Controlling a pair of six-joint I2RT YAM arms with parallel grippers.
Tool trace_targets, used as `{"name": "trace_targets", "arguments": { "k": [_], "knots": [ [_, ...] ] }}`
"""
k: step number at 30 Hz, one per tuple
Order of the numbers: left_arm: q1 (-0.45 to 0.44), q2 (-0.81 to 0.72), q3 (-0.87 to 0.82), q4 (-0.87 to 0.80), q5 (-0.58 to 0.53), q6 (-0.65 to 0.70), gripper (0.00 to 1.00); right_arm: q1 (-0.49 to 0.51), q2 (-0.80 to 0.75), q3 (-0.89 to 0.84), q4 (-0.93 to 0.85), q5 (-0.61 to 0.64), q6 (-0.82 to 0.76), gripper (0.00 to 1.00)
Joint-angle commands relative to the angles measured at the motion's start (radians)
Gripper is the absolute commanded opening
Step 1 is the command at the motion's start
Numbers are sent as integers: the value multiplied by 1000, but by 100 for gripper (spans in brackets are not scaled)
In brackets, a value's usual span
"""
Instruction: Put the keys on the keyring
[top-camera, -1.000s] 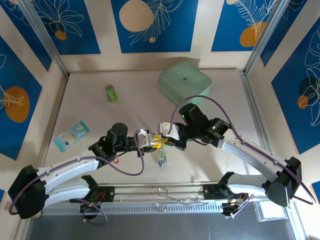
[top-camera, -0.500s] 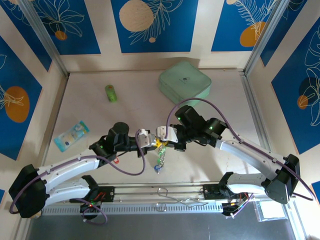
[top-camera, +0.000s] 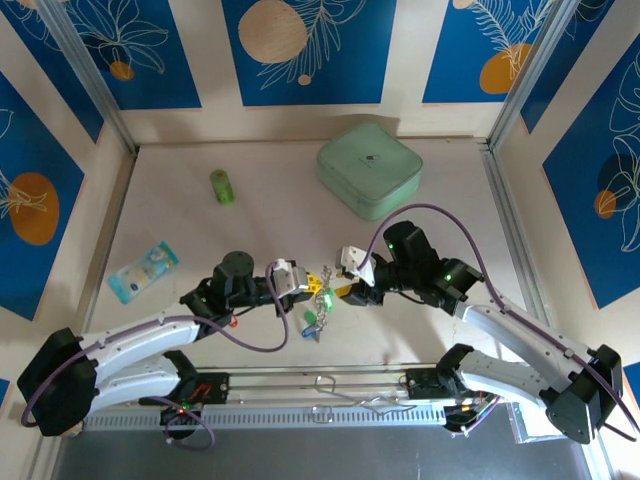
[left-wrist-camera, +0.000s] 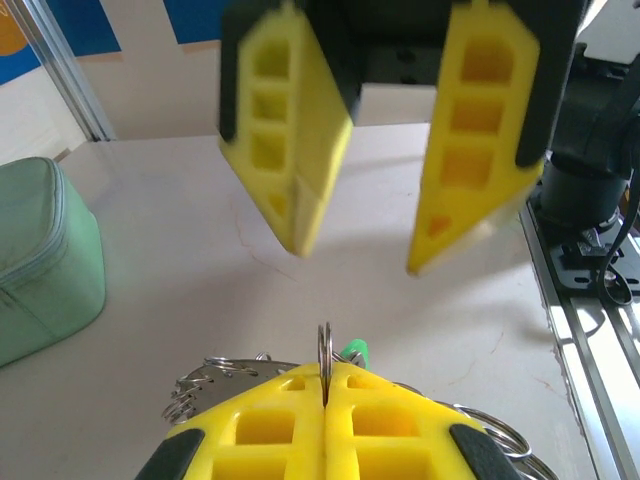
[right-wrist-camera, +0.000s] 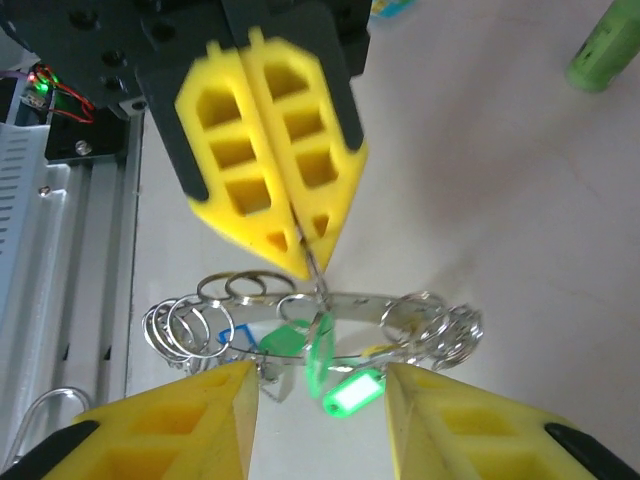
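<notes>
My left gripper (top-camera: 314, 284) is shut on a thin split ring (left-wrist-camera: 325, 350) of the silvery keyring (right-wrist-camera: 400, 300), which hangs below its yellow fingers (right-wrist-camera: 270, 170) well above the table. On the keyring (top-camera: 320, 302) dangle keys with green tags (right-wrist-camera: 355, 392) and a blue tag (right-wrist-camera: 235, 335), beside several small empty rings (right-wrist-camera: 185, 320). My right gripper (right-wrist-camera: 320, 375) stands open facing the left one, its fingers either side of the hanging keys without touching them. In the left wrist view the right gripper (left-wrist-camera: 385, 240) shows wide open, with nothing between its fingers.
A pale green box (top-camera: 370, 170) sits at the back right of the table, a green cylinder (top-camera: 221, 186) at the back left and a blue-and-white packet (top-camera: 143, 270) at the left. A metal rail (top-camera: 330, 385) runs along the near edge.
My right gripper has opened and drawn back to the right, away from the left one. The left gripper has closed further, and the keyring now hangs from it alone.
</notes>
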Motion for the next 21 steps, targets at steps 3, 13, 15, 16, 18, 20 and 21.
{"name": "trace_targets", "arguments": {
  "k": [3,13,15,16,18,20,21],
  "knots": [
    [-7,-11,-21,177,31,-69,0,0,7,-53,94,-44,89,40],
    [-6,-18,-37,211,47,-85,0,5,60,-33,99,-48,73,19],
    [-7,-15,-44,241,55,-94,0,9,70,-27,98,-53,71,12],
    [-6,-12,-49,262,64,-99,0,12,77,-25,100,-56,69,11],
    [-6,1,-61,333,84,-115,0,22,95,-19,109,-81,74,8],
    [-7,15,-61,372,93,-121,0,35,110,-19,122,-94,77,8],
    [-5,22,-61,380,98,-119,0,39,119,-19,123,-94,77,7]
  ]
}}
